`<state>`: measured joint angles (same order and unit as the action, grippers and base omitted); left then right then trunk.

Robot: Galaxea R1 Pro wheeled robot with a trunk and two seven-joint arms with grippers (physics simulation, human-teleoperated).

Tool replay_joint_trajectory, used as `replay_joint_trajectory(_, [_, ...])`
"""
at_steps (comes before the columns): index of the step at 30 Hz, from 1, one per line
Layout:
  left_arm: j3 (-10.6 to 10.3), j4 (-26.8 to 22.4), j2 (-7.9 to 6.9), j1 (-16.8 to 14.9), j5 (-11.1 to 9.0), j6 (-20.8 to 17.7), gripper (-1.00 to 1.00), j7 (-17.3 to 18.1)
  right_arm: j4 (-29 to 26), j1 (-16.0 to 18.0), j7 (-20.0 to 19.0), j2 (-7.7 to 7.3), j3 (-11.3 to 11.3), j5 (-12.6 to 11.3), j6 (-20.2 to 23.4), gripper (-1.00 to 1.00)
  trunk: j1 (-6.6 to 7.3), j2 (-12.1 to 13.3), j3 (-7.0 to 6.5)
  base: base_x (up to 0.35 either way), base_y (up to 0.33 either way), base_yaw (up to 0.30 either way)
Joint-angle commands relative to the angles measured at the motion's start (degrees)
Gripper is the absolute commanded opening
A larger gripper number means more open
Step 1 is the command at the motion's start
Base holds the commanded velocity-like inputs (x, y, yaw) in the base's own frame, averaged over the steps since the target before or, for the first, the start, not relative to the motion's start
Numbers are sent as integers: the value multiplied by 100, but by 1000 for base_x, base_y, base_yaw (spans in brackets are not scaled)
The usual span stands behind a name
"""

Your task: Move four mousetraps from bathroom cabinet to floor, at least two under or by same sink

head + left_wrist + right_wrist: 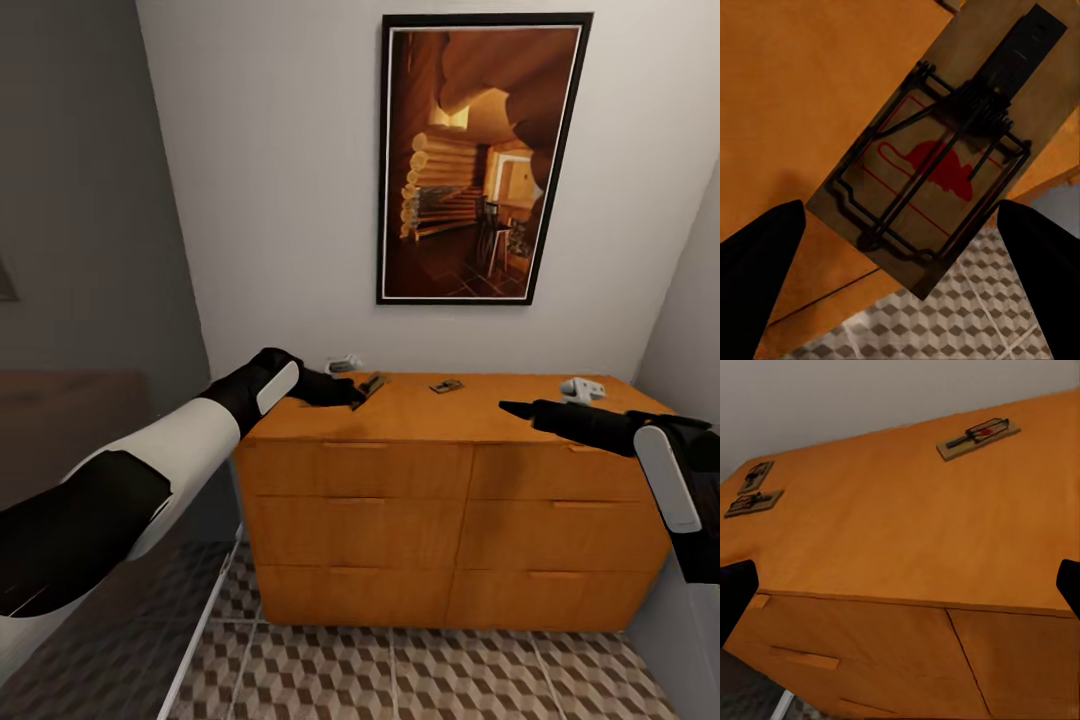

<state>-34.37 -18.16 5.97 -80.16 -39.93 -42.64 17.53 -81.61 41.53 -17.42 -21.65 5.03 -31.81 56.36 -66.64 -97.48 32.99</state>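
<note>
Reaching left gripper (358, 392): your black fingers gripping a small flat brown wooden mousetrap (945, 146) between their tips (it is held up above the cabinet).
Cabinet: wide orange-brown wooden drawer cabinet (450, 520), flat top, against the white wall.
Other mousetraps: three lie apart on the top (979, 437).
Right gripper (515, 408): your fingers spread, holding nothing.
Floor: cube-patterned tiles (450, 680) below.

No readable text, red mouse emblem on mousetrap (945, 142)
</note>
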Motion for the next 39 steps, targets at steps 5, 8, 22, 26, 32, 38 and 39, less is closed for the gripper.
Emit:
replay_joint_trajectory(5, [-17,-1,33,-1,-86,444,-100,-314,-19,78,-53,5,-213,586,-55,100,1,-3,7,0,0,279])
replay_joint_trajectory(8, [-17,-29,51,0,-303,662,-100,-371,-18,100,-51,18,-289,783,-90,100,1,-3,7,0,0,129])
replay_joint_trajectory(22, [-33,-294,118,3,-1464,842,-100,-358,-13,109,-42,214,-378,896,-160,100,1,-3,7,0,0,14])
replay_joint_trajectory(26, [-34,-544,140,55,-1484,807,-100,-350,-13,110,-42,220,-380,899,-218,100,1,-3,7,0,0,0])
replay_joint_trajectory(32, [-34,-1312,121,198,-1649,726,-100,-368,-13,110,-42,222,-380,897,-237,100,1,-3,7,0,0,0])
replay_joint_trajectory(38, [-30,-1685,101,226,-1974,645,-100,-388,-13,110,-40,228,-401,897,-239,100,1,-3,7,0,0,0])
replay_joint_trajectory(39, [-30,-1695,100,226,-1987,643,-100,-389,-13,110,-39,231,-411,897,-239,100,1,-3,7,0,0,0])
